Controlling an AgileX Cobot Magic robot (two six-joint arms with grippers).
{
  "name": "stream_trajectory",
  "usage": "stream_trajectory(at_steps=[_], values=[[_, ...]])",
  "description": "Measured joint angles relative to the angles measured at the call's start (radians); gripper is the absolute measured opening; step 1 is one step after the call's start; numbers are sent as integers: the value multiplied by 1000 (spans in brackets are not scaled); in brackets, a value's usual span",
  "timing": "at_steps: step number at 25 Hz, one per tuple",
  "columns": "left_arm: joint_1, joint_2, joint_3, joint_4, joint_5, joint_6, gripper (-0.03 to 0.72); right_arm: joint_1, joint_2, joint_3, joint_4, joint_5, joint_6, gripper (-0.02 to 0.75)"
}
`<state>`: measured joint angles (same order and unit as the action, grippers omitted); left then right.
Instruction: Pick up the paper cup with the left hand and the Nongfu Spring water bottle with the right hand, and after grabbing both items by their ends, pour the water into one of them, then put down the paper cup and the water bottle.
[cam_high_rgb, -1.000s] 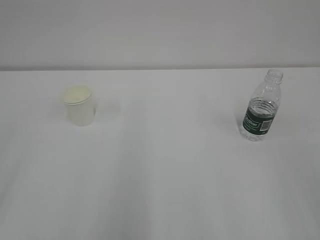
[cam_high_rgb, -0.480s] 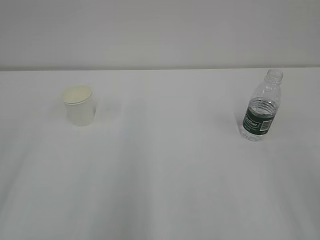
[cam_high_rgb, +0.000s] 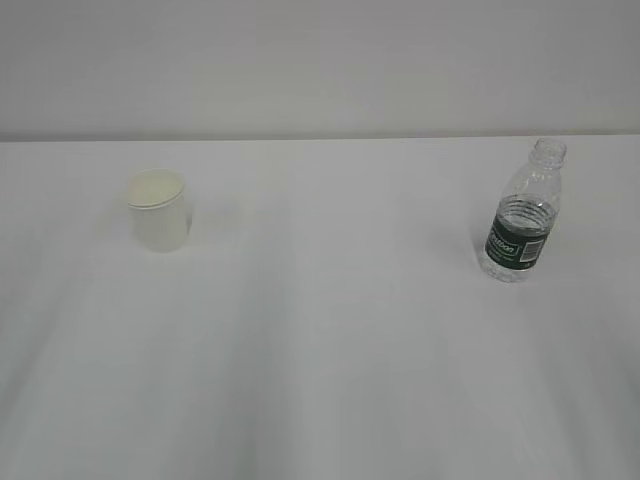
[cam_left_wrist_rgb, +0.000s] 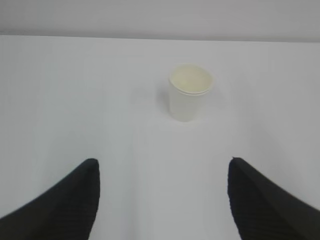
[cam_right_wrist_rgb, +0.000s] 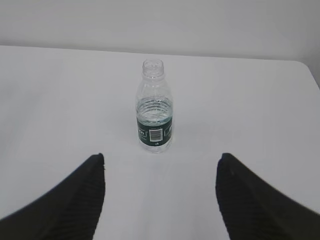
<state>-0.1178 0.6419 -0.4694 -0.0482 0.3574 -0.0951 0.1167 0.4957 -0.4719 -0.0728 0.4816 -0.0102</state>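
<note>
The white paper cup (cam_high_rgb: 158, 211) stands upright on the left of the table; in the left wrist view the paper cup (cam_left_wrist_rgb: 189, 93) is ahead of my left gripper (cam_left_wrist_rgb: 163, 162), slightly right of centre. That gripper is open with nothing between its black fingers (cam_left_wrist_rgb: 75, 200). The uncapped Nongfu Spring water bottle (cam_high_rgb: 522, 218) stands upright on the right, with water up to about the top of its green label. My right gripper (cam_right_wrist_rgb: 161, 157) is open and empty, with the bottle (cam_right_wrist_rgb: 154, 110) straight ahead of it. Neither arm shows in the exterior view.
The white table (cam_high_rgb: 330, 340) runs back to a pale wall. In the right wrist view the table's right corner (cam_right_wrist_rgb: 306, 67) is visible behind the bottle.
</note>
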Motion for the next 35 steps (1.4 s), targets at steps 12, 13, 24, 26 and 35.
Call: stream_trajectory(at_steps=[12,13,24,26,35], values=[[0,292,0,0,-199,0,573,0,159,72,14,-238,0,519],[0,311,0,0,-217,0,573,0,168,98,16,-280,0,519],[-22,395,143,-1,-585,-6,540,0,319,175,16,-552,0,519],[-46,395,150,15,-607,-6,539,0,359,175,16,-583,0,519],[-80,409,204,19,-705,-6,536,0,493,299,-8,-919,66,519]])
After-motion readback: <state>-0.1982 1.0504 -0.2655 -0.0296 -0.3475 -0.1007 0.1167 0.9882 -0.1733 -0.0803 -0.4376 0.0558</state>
